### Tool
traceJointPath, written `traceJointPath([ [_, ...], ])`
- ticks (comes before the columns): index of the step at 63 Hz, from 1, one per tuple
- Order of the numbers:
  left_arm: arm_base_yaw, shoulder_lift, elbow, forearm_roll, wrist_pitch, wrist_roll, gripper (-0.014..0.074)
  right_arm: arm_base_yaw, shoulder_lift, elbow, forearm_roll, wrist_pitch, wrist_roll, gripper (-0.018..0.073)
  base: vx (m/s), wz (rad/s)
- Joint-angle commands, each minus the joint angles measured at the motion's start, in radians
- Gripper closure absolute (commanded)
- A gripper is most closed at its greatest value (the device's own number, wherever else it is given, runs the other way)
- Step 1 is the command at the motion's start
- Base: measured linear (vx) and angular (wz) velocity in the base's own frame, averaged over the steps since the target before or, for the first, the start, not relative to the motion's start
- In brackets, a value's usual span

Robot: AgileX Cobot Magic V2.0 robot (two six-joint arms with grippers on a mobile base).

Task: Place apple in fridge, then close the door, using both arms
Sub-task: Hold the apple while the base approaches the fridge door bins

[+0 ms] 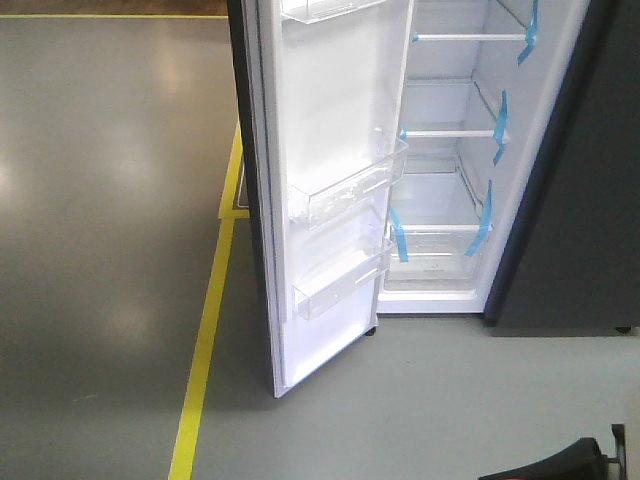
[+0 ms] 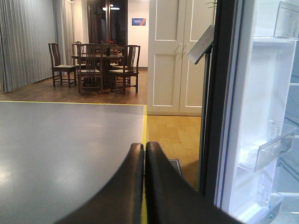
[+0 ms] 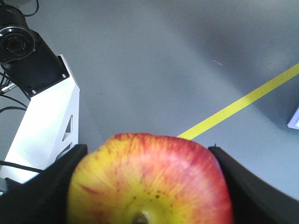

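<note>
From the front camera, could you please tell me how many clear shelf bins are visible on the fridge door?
3 on the door: the top bin, cropped by the frame edge; the middle bin; and the lower bin just beneath it. More may sit above the frame.

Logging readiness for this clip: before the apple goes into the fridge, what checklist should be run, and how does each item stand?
1. Grip on the apple by the right pincer: ok, held from both sides.
2. The door open: ok, standing wide.
3. The fridge has free shelves: ok, nothing seen on them.
4. The left pincer free for the door: ok, shut on nothing.
5. Line-up of apple with fridge: cannot tell; the right wrist view shows mostly floor, just a corner of the fridge door.
</note>
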Motion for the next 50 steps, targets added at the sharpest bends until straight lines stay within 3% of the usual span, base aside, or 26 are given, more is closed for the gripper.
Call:
traceJointPath([
  [1,0.000,-0.015,0.021,-0.004,-0.075,-0.003,0.0603,0.001,0.002,-0.029,0.045,-0.038,-0.002,0.0253,0.18,0.02],
  [50,0.000,-0.015,0.021,-0.004,-0.075,-0.003,0.0603,0.001,0.002,-0.029,0.045,-0.039,-0.002,0.0253,0.15,0.00],
])
